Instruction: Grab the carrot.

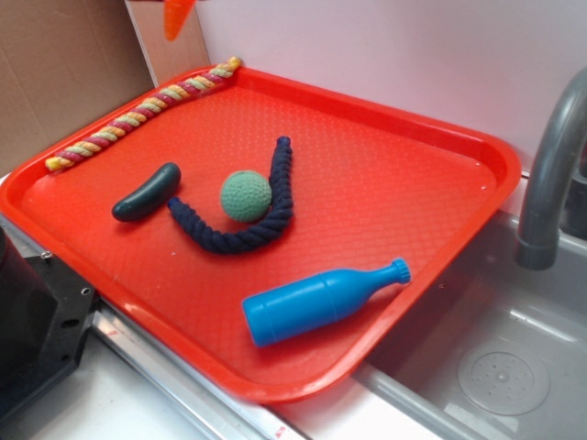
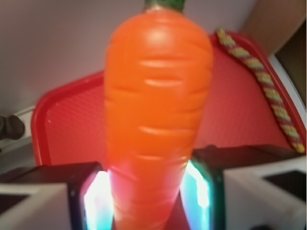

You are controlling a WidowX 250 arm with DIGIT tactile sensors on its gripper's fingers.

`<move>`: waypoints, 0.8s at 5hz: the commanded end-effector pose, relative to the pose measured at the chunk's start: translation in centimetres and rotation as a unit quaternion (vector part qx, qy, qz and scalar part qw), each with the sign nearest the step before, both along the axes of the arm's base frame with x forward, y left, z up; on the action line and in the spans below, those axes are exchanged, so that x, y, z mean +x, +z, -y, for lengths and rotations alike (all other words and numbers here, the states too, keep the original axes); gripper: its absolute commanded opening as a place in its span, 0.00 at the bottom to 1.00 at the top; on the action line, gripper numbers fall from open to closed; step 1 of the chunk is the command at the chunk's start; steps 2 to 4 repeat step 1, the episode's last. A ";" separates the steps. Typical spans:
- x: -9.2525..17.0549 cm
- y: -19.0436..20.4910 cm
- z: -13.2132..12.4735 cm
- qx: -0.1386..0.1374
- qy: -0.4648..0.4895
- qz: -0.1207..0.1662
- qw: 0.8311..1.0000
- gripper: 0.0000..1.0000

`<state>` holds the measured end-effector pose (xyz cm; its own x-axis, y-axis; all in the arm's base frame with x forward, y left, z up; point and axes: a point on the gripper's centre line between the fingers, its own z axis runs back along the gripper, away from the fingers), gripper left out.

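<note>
We've got the carrot (image 2: 156,120) clamped between the gripper (image 2: 148,191) fingers, lifted above the tray's (image 1: 477,160) far-left corner; next, just hold firm.

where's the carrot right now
The carrot fills the wrist view, clamped between the gripper fingers above the red tray.

Orange carrot (image 2: 158,110) (ridged); red tray (image 1: 477,156).

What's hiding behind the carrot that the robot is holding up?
Behind the carrot, held between the fingers, you see the red tray and the striped rope. The tray's middle is covered.
</note>
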<state>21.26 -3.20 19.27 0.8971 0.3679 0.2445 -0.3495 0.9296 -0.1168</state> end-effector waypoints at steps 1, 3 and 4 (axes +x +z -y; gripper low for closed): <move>1.6 1.2 -0.6 0.003 0.001 0.023 1.000 0.00; 1.6 1.2 -0.6 0.003 0.001 0.023 1.000 0.00; 1.6 1.2 -0.6 0.003 0.001 0.023 1.000 0.00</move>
